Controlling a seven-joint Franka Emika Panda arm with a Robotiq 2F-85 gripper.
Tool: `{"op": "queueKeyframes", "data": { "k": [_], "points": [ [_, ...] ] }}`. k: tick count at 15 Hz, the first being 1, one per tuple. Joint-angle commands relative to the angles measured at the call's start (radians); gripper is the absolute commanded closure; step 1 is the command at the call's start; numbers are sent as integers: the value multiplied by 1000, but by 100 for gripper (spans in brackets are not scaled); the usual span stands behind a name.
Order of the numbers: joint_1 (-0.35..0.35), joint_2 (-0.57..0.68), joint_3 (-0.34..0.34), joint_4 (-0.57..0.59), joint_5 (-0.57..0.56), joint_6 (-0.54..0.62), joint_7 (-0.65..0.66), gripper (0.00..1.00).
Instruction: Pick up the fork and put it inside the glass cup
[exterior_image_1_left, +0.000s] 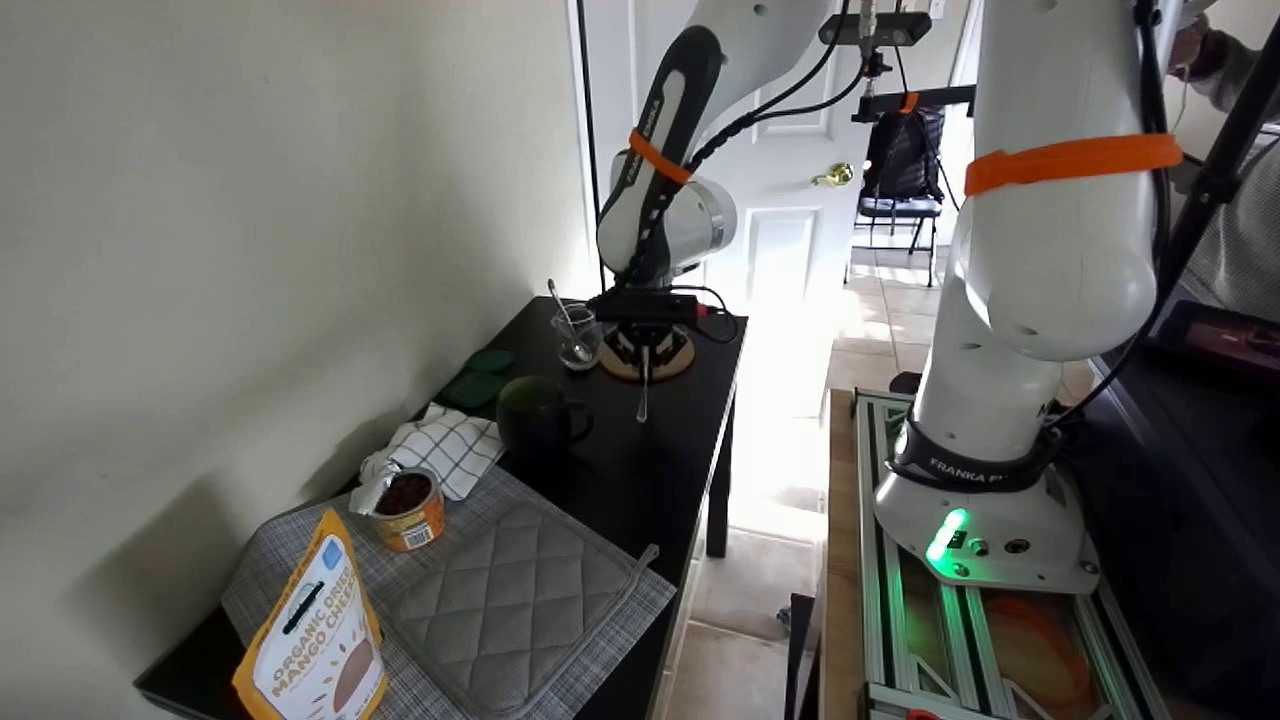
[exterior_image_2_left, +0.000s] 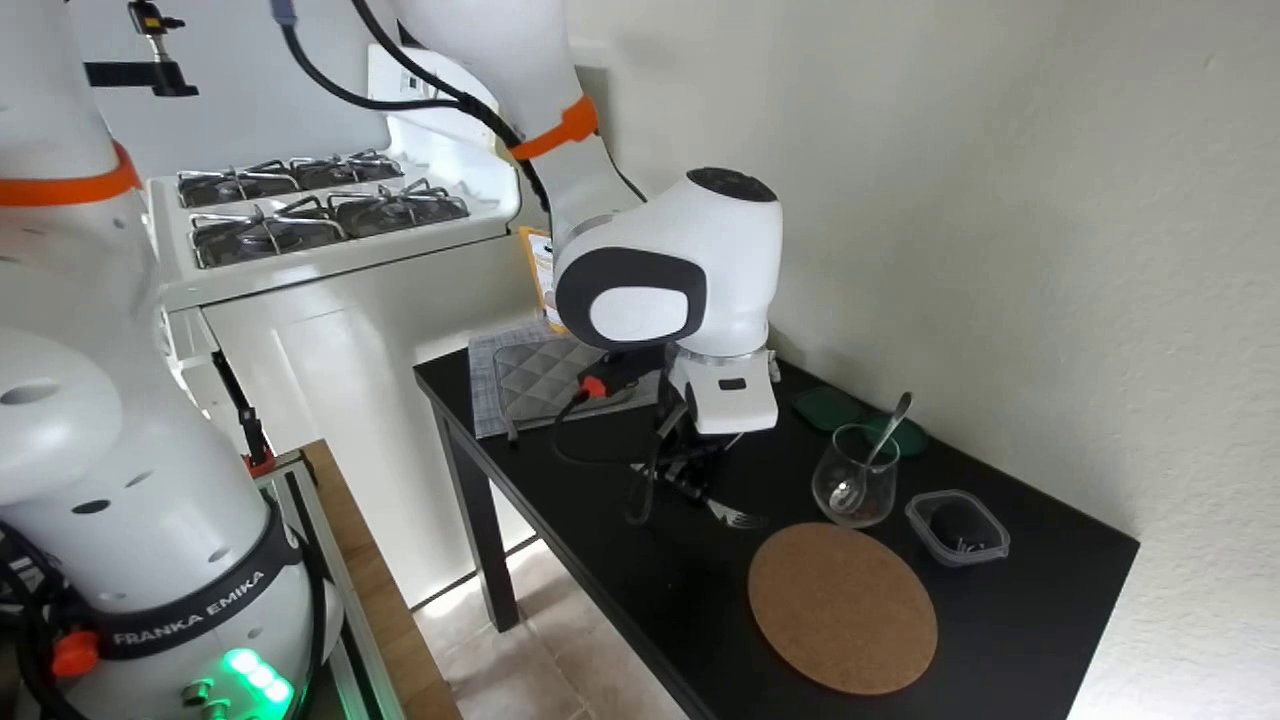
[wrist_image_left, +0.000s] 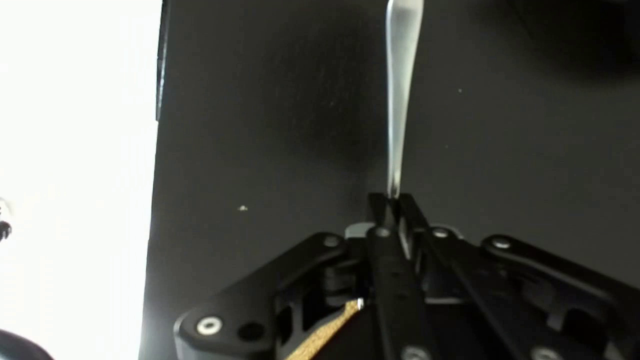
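Observation:
My gripper (exterior_image_1_left: 645, 366) is shut on the silver fork, with its fingers closed on the narrow neck. The fork handle (wrist_image_left: 401, 65) points away from the fingers in the wrist view, and it also shows in an exterior view (exterior_image_1_left: 643, 402). The fork's tines (exterior_image_2_left: 738, 516) stick out beside the gripper (exterior_image_2_left: 700, 488) in an exterior view. I cannot tell whether the fork touches the table. The clear glass cup (exterior_image_2_left: 850, 482) stands upright with a spoon (exterior_image_2_left: 888, 428) leaning in it. In both exterior views the glass cup (exterior_image_1_left: 578, 345) is beside the gripper, apart from it.
A flat brown disc (exterior_image_2_left: 843, 612) lies beside the glass cup. A small clear container (exterior_image_2_left: 958, 528) is near the wall. A dark mug (exterior_image_1_left: 535, 418), green pieces (exterior_image_1_left: 478, 385), a checked cloth (exterior_image_1_left: 450, 452), a fruit cup (exterior_image_1_left: 408, 512) and a grey pot holder (exterior_image_1_left: 515, 610) lie along the table.

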Motion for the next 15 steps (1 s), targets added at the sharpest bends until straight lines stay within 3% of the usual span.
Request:
{"op": "queueKeyframes", "data": {
  "k": [1,7,10,14,15],
  "points": [
    [-87,-189,30,-94,263,-4,-235,98],
    [-81,-327,-70,-65,720,-89,-557,98],
    [-86,-327,-151,-14,921,-163,-727,98],
    [-87,-266,-259,63,1184,-351,-948,98],
    [-151,-298,-160,29,1081,-281,-850,93]
  ]
}}
